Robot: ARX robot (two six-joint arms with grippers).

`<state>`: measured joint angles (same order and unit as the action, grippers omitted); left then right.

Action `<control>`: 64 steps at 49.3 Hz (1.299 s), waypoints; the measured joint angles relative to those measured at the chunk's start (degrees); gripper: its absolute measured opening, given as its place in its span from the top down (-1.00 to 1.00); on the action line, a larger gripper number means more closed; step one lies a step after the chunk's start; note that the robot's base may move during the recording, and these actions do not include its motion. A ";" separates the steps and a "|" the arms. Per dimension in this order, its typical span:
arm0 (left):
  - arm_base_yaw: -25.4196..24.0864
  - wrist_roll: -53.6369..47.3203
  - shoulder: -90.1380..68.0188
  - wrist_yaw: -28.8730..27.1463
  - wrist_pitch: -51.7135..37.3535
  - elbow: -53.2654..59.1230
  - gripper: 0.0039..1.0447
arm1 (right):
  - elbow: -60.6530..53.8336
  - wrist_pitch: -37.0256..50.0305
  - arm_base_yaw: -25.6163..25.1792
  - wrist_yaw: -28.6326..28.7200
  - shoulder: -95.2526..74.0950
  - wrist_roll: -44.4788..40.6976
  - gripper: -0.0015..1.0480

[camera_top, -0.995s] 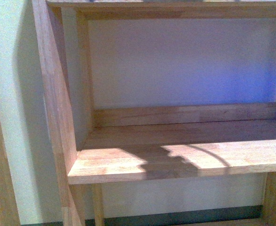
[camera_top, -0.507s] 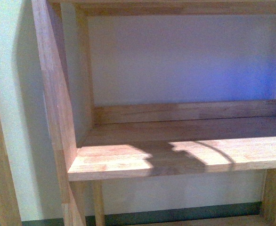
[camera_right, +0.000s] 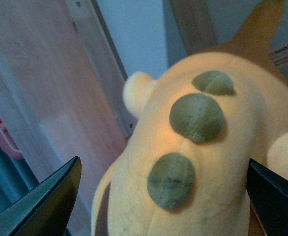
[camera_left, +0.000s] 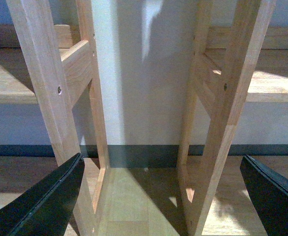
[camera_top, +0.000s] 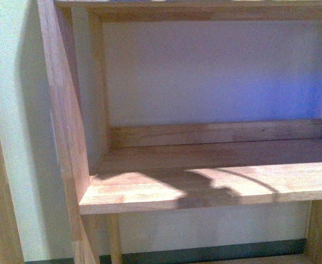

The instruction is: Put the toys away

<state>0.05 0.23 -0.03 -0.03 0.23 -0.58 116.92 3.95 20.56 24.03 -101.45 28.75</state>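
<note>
From the front, a wooden shelf unit (camera_top: 205, 187) fills the frame, its board running across the lower half with a curved shadow (camera_top: 205, 190) falling on it; pale wall shows behind. Neither arm appears there.

In the left wrist view, the left gripper (camera_left: 163, 196) has its dark fingers (camera_left: 41, 201) spread wide at the lower corners, nothing between them; two upright shelf legs (camera_left: 45, 98) stand ahead, with a dark baseboard (camera_left: 134, 155) across the middle.

In the right wrist view, the orange-yellow plush toy (camera_right: 203, 162) fills the centre and right, three olive bumps (camera_right: 197, 117) along its back and a white tag (camera_right: 285, 53) at upper right. The right gripper (camera_right: 163, 196) has a finger on either side of the toy; it seems to be gripping it, though contact is hard to make out.
</note>
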 joint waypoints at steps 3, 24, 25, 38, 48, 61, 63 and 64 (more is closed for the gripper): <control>0.00 0.00 0.00 0.00 0.00 0.00 -0.89 | -2.38 1.03 0.81 -0.09 2.47 0.02 -0.87; 0.00 0.00 0.00 0.02 0.00 0.00 -0.89 | -39.01 11.76 6.82 -10.19 31.26 -9.42 -0.87; 0.00 0.00 0.00 0.00 0.00 0.00 -0.89 | -40.85 12.04 7.21 -11.52 32.72 -10.88 -0.87; 0.00 0.00 0.00 0.00 0.00 0.00 -0.89 | -67.84 17.22 4.68 -23.50 59.04 -26.29 -0.87; 0.00 0.00 0.00 0.00 0.00 0.00 -0.89 | -81.74 12.72 -7.67 -19.32 74.97 -23.78 -0.87; 0.00 0.00 0.00 0.00 0.00 0.00 -0.89 | -96.98 12.83 -10.21 -21.84 84.59 -20.61 -0.87; 0.00 0.00 0.00 0.00 0.00 0.00 -0.89 | -99.51 12.85 -9.31 -23.23 85.94 -20.57 -0.87; 0.00 0.00 0.00 0.02 0.00 0.00 -0.89 | -100.69 12.70 -8.79 -24.11 86.60 -20.63 -0.87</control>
<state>0.05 0.23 -0.03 -0.01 0.23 -0.58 16.23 16.64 11.77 -0.08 -14.85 8.12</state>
